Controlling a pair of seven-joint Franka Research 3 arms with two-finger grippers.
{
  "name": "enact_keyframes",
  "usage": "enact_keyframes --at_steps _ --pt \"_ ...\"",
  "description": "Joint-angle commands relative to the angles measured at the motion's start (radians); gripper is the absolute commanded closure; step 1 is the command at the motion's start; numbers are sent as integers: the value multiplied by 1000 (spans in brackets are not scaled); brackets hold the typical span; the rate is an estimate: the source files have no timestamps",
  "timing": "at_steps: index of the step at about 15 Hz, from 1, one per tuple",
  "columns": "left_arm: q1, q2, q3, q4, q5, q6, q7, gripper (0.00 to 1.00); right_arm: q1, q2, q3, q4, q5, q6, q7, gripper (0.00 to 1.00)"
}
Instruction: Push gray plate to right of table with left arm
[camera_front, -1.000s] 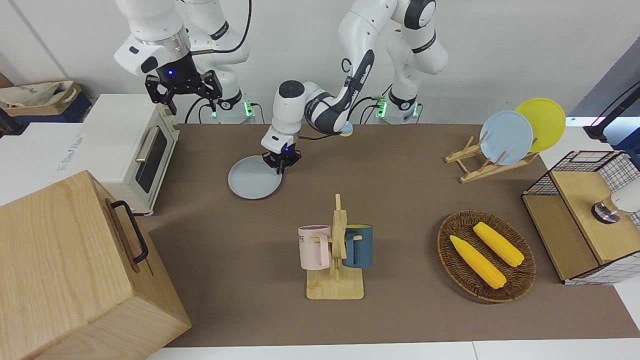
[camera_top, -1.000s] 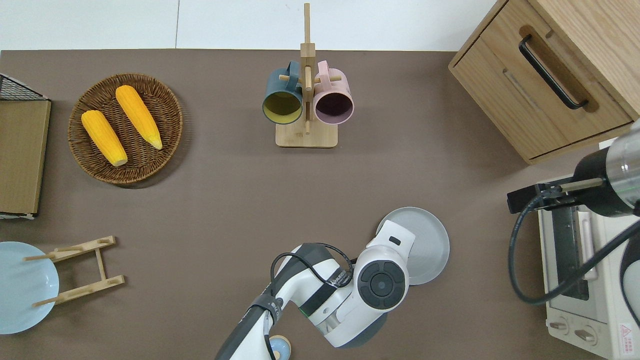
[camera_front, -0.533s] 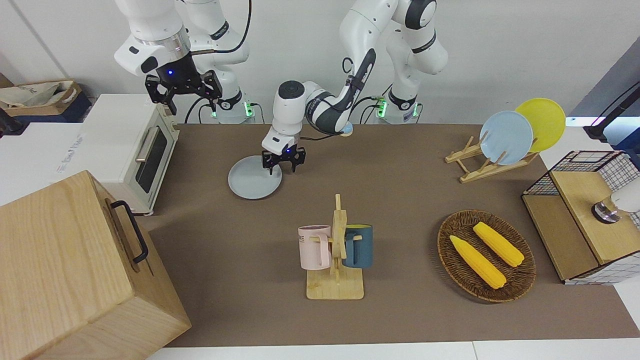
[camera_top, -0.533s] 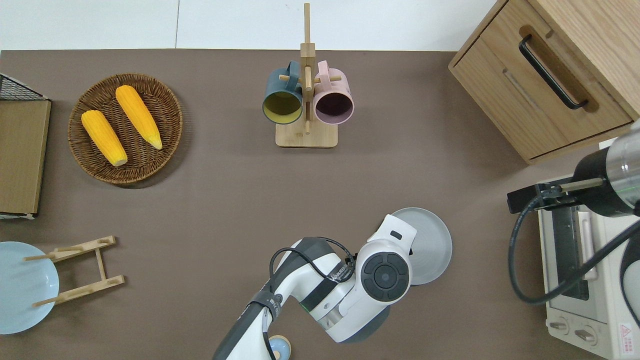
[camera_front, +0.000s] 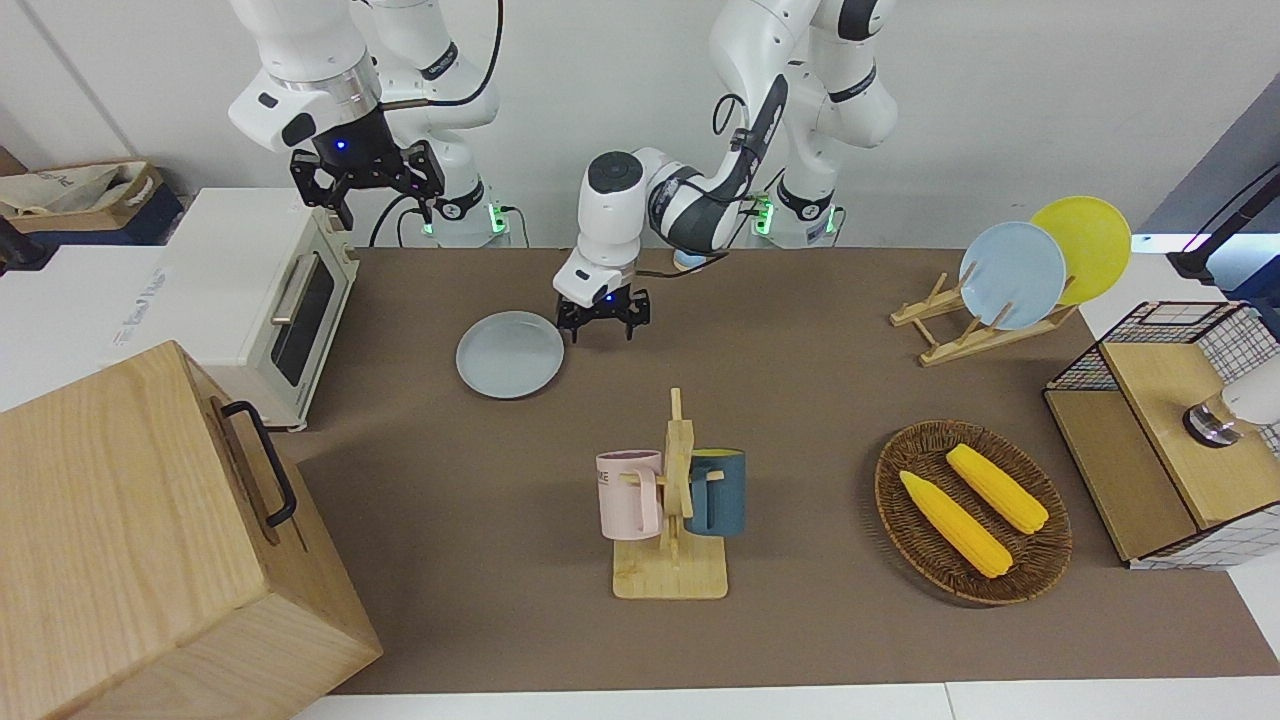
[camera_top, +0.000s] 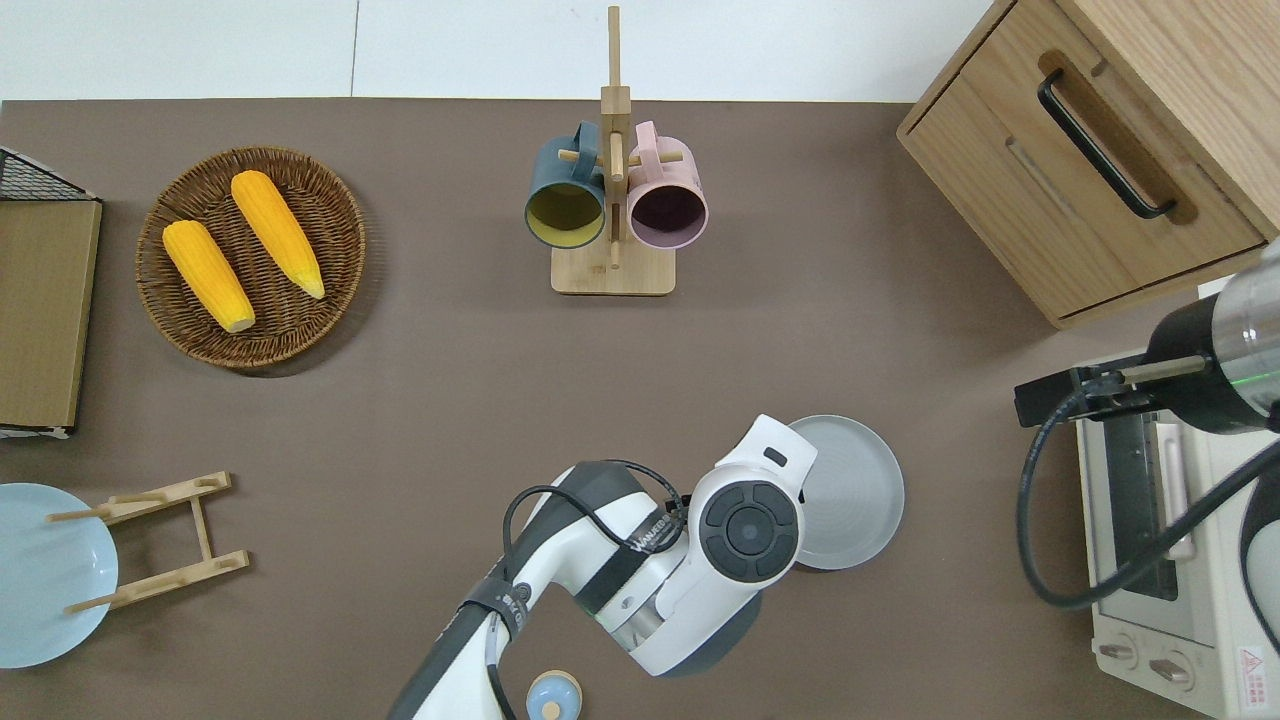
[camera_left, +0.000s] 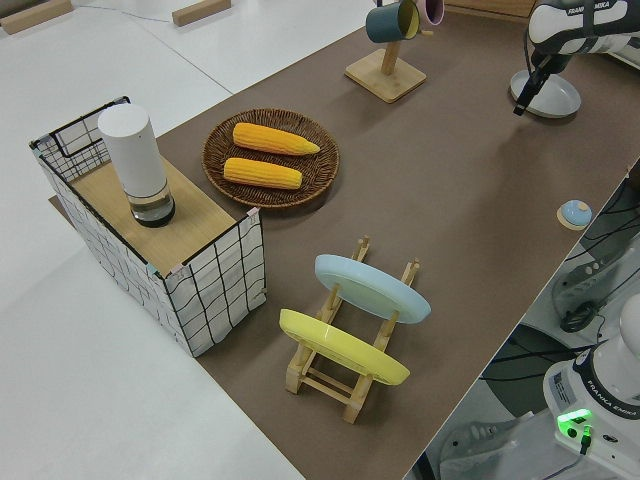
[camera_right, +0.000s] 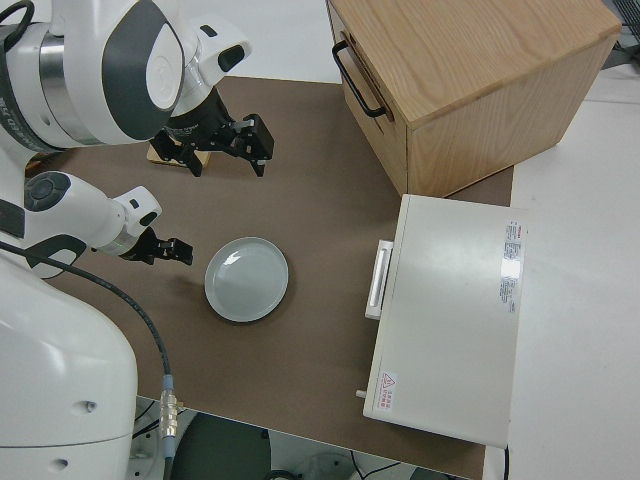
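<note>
Gray plate (camera_front: 510, 354): flat on table (camera_front: 800, 390), near white toaster oven (camera_front: 262, 300). Left gripper (camera_front: 603, 322): jaws spread, empty, just beside plate. Right arm: parked. Left arm marked "FRANKA".

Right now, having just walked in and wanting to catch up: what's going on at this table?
The left gripper hangs open beside the gray plate, at its edge toward the left arm's end, no longer on it as it was a second ago. The plate lies flat on the table, near the toaster oven at the right arm's end. The right arm is parked, its gripper open.
</note>
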Motion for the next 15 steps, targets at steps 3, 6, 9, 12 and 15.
enact_keyframes --at_steps 3,6,9,12,15 --pt "149 -202 -4 -112 4 -161 223 9 -11 -8 4 -1 8 -12 -3 17" --pt "253 -280 -3 -110 -42 -276 378 7 -11 -8 6 -1 8 -12 -3 17" --pt "374 -344 -1 -107 -68 -373 542 7 -11 -8 4 1 8 -12 -3 17" --pt "488 -394 0 -95 -70 -454 675 7 -11 -8 4 -1 8 -12 -1 17" --pt "580 -415 2 -53 -68 -531 780 7 -11 -8 6 -1 8 -12 -1 17"
